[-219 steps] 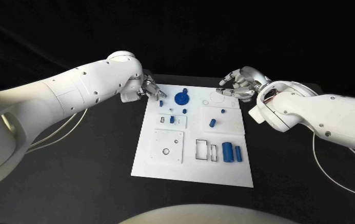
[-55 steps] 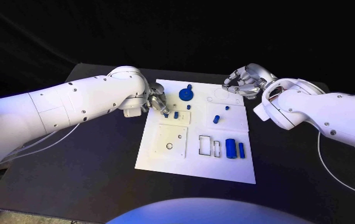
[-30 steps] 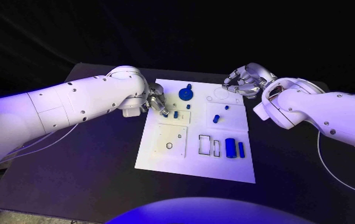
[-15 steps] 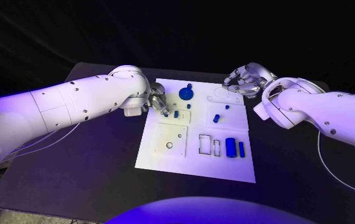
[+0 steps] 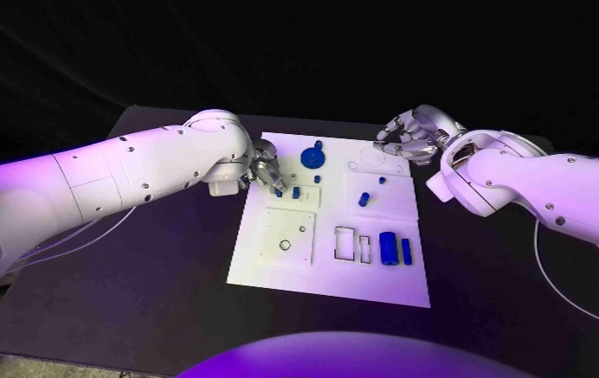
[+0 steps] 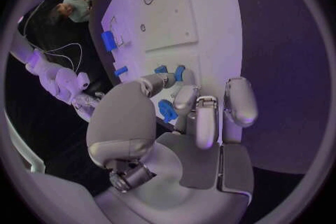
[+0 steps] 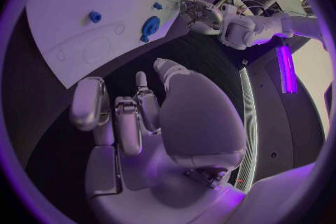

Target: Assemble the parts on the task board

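While the left hand (image 5: 263,170) sits at the board's (image 5: 327,274) left edge, its fingers (image 6: 197,117) are curled down, and the left wrist view shows a blue part (image 6: 168,111) between the thumb and the other fingers; whether they actually pinch it cannot be told. Just past the fingertips, two small blue pieces (image 6: 170,71) stand on the board, touching or nearly touching the thumb tip. In the head view these show as a short blue peg (image 5: 294,193) beside the hand, in a small raised square on the board.

The right hand (image 5: 409,140) hovers at the far right corner of the board with its fingers (image 7: 129,123) curled inward and nothing visible in them (the right wrist view shows the palm bare). It is off the board's edge, above the black table (image 5: 150,248).

Outward from the hands, the blue disc (image 5: 312,158) with a small knob lies near the far edge of the board, between the two hands. A tiny blue stud (image 5: 379,180) and a short blue cylinder (image 5: 363,198) lie on the right half. Nearer the robot, a larger blue cylinder (image 5: 389,249) and a thin blue bar (image 5: 407,253) lie side by side, just right of two rectangular slots (image 5: 351,245). A square plate (image 5: 288,236) with a hole sits left of those slots.
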`<state>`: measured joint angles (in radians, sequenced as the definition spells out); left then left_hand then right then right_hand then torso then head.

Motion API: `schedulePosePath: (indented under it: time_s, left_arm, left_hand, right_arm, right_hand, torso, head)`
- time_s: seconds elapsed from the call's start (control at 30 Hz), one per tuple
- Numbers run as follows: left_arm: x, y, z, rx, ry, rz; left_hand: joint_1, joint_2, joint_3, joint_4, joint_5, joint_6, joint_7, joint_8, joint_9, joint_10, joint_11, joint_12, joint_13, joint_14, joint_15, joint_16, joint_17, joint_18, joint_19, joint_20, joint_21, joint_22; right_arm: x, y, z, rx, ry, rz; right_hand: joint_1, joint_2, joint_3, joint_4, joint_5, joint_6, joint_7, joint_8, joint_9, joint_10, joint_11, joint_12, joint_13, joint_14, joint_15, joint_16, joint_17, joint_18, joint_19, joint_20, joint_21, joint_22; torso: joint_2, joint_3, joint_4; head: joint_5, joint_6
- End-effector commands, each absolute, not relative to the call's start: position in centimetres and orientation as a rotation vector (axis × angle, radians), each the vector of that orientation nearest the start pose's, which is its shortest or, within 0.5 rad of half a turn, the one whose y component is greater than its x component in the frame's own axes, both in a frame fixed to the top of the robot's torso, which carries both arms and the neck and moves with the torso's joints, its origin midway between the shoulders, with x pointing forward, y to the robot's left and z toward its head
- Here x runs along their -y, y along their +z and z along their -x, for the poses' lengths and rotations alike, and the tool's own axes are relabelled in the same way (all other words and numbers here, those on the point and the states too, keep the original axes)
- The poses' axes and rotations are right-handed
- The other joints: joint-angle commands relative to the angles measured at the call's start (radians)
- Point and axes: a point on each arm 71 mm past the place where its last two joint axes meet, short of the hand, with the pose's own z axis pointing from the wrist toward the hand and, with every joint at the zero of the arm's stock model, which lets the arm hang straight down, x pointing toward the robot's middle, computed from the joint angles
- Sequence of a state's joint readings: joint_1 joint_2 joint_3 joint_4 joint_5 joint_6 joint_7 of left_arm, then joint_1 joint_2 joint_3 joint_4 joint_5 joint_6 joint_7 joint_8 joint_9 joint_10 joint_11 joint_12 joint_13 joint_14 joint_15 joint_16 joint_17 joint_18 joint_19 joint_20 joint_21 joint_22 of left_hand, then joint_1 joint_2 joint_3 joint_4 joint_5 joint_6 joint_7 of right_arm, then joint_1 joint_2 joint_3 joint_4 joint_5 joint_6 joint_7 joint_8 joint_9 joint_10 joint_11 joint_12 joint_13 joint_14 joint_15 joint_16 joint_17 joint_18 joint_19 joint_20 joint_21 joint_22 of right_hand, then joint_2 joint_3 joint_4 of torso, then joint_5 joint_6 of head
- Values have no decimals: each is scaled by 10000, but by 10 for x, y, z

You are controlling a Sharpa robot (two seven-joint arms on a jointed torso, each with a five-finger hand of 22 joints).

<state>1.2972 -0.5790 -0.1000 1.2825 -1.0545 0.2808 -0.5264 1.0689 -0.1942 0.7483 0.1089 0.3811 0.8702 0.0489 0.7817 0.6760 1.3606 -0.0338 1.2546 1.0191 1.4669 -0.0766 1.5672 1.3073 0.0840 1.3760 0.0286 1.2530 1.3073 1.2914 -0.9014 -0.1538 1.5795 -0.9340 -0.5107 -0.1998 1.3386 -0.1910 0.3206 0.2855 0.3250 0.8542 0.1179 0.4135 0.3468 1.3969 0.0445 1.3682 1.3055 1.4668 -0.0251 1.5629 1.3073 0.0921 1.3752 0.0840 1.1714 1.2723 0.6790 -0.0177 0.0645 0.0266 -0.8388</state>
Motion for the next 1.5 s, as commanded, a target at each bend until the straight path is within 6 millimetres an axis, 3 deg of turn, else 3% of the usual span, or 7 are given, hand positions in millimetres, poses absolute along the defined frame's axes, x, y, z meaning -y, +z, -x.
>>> schedulePosePath:
  time_s: [0.03, 0.37, 0.47, 0.53, 0.7, 0.8, 1.5]
  left_arm:
    - [-147, -219, -516, -24448, -3815, 205]
    - [-150, -220, -518, -24454, -3665, 327]
    - [-151, -220, -519, -24474, -3612, 347]
    - [-150, -221, -519, -24489, -3586, 357]
    - [-151, -222, -520, -24518, -3548, 400]
    - [-152, -223, -520, -24539, -3504, 439]
    - [-161, -219, -524, -24064, -3680, 1014]
  left_hand:
    - [-154, -13, 395, -310, -162, 109, -219, -70, -1, 23, -43, -58, -1, 1039, -99, 36, 2635, -30, 40, -1, -52, 1001]
    - [-332, -94, 298, -84, -621, 147, -247, -141, -16, 6, -64, -63, 7, 1039, -119, 36, 2635, -30, 50, -21, -99, 999]
    - [-577, -278, -19, 199, -1027, 197, -248, -223, -53, -5, -61, -39, 45, 1039, -117, 36, 2635, -31, 53, -21, -142, 999]
    - [-638, -355, -484, 425, -792, 248, -246, -277, -75, -19, -58, -26, 63, 1039, -119, 36, 2635, -33, 63, -24, -160, 1013]
    - [-819, -405, -1408, 1050, -998, 324, -201, -389, -117, -35, -24, -10, 97, 1039, -93, 36, 2635, -36, 82, -12, -195, 1041]
    - [-803, -456, -2020, 1383, -625, 350, -194, -434, -118, -46, -14, -6, 113, 1039, -90, 36, 2635, -35, 87, -6, -217, 1064]
    - [-580, -350, -2433, 1624, -557, 413, -217, -430, -95, -44, -31, 11, 148, 1039, -97, 36, 2635, -35, 96, -11, -230, 1090]
  right_arm:
    - [232, -182, -482, -17069, 7059, -4472]
    - [232, -182, -482, -17068, 7065, -4475]
    - [232, -182, -482, -17066, 7066, -4478]
    - [232, -182, -482, -17067, 7069, -4477]
    - [232, -182, -482, -17086, 7078, -4467]
    - [232, -182, -482, -17096, 7081, -4466]
    - [233, -182, -482, -17113, 7080, -4473]
  right_hand:
    - [-109, -30, 71, 5, 39, 81, 17, -53, -17, -16, -65, -3, 4, 957, -53, -47, 2279, 46, 14, -74, -63, 9]
    - [-109, -30, 71, 5, 39, 81, 17, -53, -17, -16, -65, -3, 4, 957, -53, -47, 2279, 46, 14, -74, -63, 9]
    - [-109, -30, 71, 5, 39, 81, 17, -53, -17, -16, -65, -3, 4, 957, -53, -47, 2279, 46, 14, -74, -63, 9]
    - [-117, -38, 85, 6, 62, 81, 19, -64, -18, -17, -65, -6, 1, 954, -52, -52, 2264, 49, 9, -75, -77, 1]
    - [-117, -38, 85, 6, 62, 81, 19, -64, -18, -17, -65, -6, 1, 954, -52, -52, 2264, 49, 9, -75, -77, 1]
    - [-117, -38, 85, 6, 62, 81, 19, -64, -18, -17, -65, -6, 1, 954, -52, -52, 2264, 49, 9, -75, -77, 1]
    - [-147, -51, 102, 12, 83, 86, 22, -80, -18, -12, -62, -3, 4, 953, -50, -53, 2261, 50, 6, -75, -88, -2]
  torso:
    - [1, -6, 10]
    - [2, -10, 6]
    - [10, -10, 6]
    - [12, -12, 3]
    - [-5, -6, 0]
    - [-2, -4, 0]
    - [-6, -2, -2]
  head:
    - [-6, -6]
    - [-2, -14]
    - [-13, -29]
    - [-12, -23]
    - [-17, -30]
    - [-19, -37]
    - [-111, -49]
